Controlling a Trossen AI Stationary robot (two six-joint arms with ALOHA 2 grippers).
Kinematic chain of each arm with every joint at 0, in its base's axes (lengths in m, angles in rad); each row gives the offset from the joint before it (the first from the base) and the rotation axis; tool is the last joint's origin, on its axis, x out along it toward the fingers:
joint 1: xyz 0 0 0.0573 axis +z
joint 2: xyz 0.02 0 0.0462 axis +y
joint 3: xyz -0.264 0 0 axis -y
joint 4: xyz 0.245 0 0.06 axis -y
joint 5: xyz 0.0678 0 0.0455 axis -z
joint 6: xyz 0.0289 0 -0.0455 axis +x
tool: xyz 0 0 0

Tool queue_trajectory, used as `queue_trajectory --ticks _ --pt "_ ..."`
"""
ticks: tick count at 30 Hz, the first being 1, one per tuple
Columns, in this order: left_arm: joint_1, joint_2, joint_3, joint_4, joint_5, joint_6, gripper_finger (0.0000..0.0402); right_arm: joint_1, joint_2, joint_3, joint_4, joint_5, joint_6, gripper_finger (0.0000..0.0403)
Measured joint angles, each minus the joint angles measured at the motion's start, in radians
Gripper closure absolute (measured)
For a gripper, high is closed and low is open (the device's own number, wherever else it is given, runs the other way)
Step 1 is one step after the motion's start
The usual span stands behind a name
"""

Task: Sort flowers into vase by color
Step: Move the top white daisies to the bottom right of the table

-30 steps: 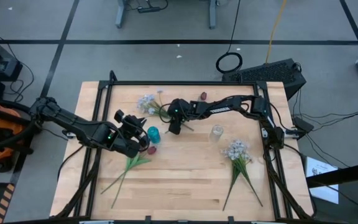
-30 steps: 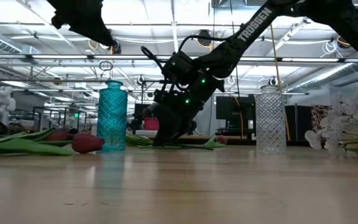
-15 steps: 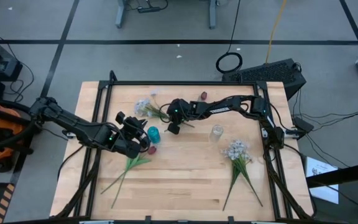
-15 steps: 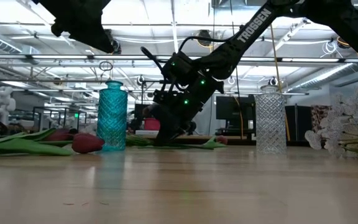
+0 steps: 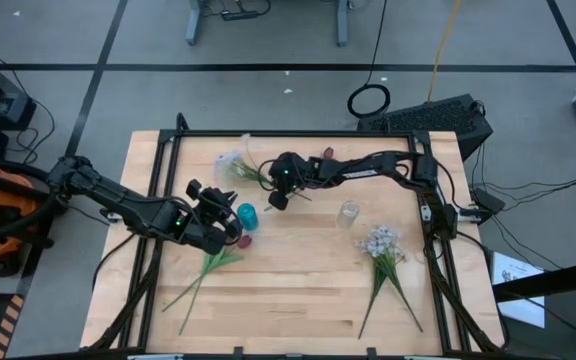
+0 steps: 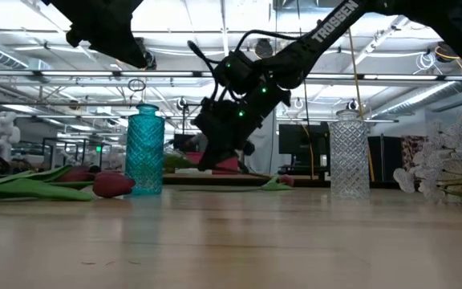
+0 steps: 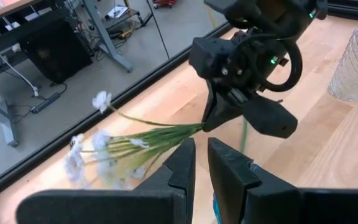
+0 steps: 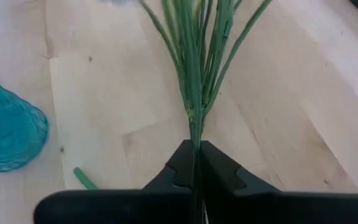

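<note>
A spray of small white flowers (image 5: 236,163) on thin green stems hangs in the air near the far side of the wooden table (image 5: 298,290), its blossoms pointing toward the far left corner. The right gripper (image 5: 278,197) has its jaws closed tight on the bunched stems, as its own wrist view shows, with the stems fanning out from between the fingers. From table height the gripper and the stems sit clear of the table top.

The step in hand appears to be carrying this white spray to a vase. A clear glass vase (image 5: 348,212) stands upright near the middle of the table, on the right gripper's side. A teal glass vase (image 5: 246,214) stands upright just to the left of the gripper. A second white spray (image 5: 380,244) lies flat on the near side of the clear vase, toward the right. A dark red flower (image 5: 242,241) lies by the foot of the teal vase, its long stem and leaves trailing toward the near left corner. Another dark red head (image 5: 327,154) lies near the far edge.

The left gripper (image 5: 230,224) hovers close beside the teal vase, its jaws nearly shut and holding nothing.

Next, the spray likely needs turning stems-down and lining up over a vase mouth before release.
</note>
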Motion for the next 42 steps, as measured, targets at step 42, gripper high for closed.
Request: queue_trajectory --ticks 42 --pt "0.004 0.0 0.0 0.085 0.051 0.007 0.0349 0.402 -0.772 0.003 -0.684 0.806 0.19 0.0401"
